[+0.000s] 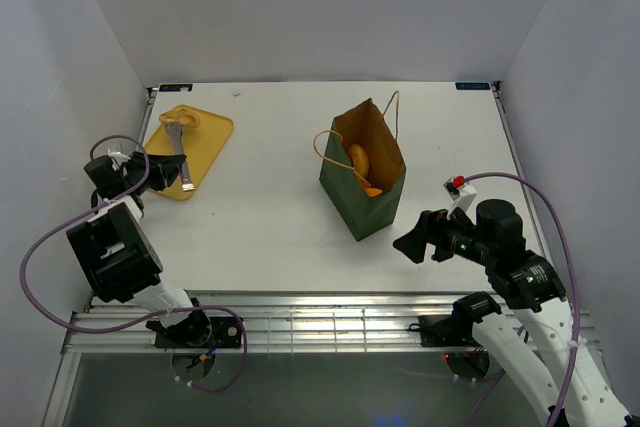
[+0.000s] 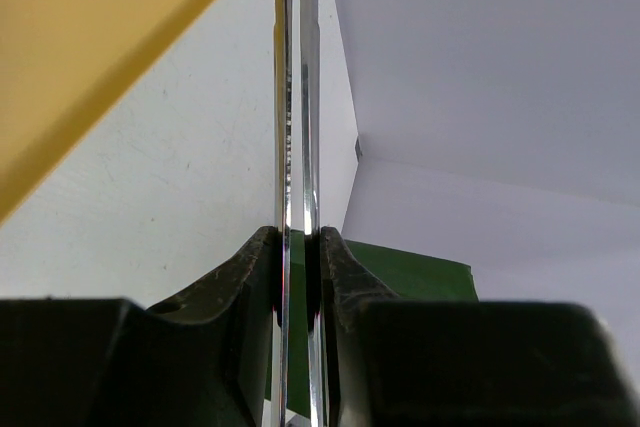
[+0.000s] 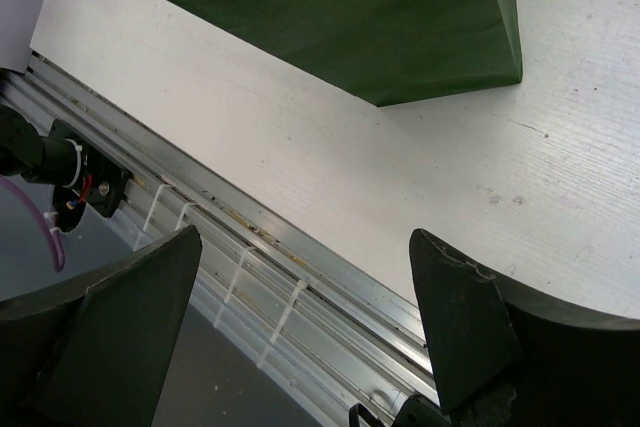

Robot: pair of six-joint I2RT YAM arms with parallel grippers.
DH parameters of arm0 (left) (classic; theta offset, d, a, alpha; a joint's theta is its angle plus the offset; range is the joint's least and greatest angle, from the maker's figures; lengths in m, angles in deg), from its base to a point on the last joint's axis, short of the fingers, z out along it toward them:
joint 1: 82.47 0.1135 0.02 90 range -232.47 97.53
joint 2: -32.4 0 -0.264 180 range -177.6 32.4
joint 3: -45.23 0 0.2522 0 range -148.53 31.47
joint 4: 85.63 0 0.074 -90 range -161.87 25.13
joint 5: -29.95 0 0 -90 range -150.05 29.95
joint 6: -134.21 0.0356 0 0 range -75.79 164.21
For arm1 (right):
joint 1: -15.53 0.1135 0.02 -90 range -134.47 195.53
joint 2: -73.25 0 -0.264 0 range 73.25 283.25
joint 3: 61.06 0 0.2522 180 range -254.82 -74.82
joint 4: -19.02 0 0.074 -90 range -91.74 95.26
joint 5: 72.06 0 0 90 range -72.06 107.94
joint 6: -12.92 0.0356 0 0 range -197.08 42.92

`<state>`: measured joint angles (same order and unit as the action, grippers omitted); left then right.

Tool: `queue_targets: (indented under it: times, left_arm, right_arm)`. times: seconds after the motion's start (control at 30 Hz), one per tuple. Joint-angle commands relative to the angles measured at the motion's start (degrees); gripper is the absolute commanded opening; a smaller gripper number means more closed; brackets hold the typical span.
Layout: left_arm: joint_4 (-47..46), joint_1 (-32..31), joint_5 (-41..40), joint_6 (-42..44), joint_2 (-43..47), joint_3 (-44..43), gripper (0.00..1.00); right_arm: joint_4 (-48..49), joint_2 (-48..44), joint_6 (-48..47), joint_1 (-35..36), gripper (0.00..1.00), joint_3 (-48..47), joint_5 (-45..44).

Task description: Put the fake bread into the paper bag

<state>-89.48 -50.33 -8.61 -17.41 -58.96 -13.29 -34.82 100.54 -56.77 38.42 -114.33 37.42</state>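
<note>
**White table [image 1: 270, 217], tongs clamped**

From above, your left gripper [image 1: 172, 169] pinches the tongs [image 1: 176, 142] over the tray [image 1: 215, 137]. Bread [image 1: 358, 159] lies in the bag [image 1: 365, 197].
Left wrist: the blades are squeezed together between the fingers [image 2: 255, 267], likely to grip the bread at their tip.
Right wrist: your right gripper [image 3: 305, 247] gapes empty, the bag just beyond.

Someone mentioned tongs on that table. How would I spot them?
On the white table, look far left, where a flat yellow tray lies. The tongs reach over that tray, their middle pinched in the left gripper. They are the only shiny metal thing there, long and thin, unlike the green paper bag mid-table.
</note>
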Motion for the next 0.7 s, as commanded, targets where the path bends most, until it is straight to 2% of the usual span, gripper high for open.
queue_targets:
  times: [0.0,0.27,0.67]
  left_arm:
    - [0.0,-0.1,0.8,1.8,4.9,1.6,0.00]
    - [2.5,-3.4,1.3,1.9,11.5,1.8,0.00]
    - [7.5,-17.2,3.5,3.5,21.5,-6.0,0.00]
  right_arm:
    - [1.3,-0.9,-0.3,0.2,0.90,-1.1,0.4]
    - [1.1,-0.7,-0.2,0.1,0.90,-1.6,0.3]
    - [0.4,0.7,0.3,0.1,0.90,-3.5,-1.8]
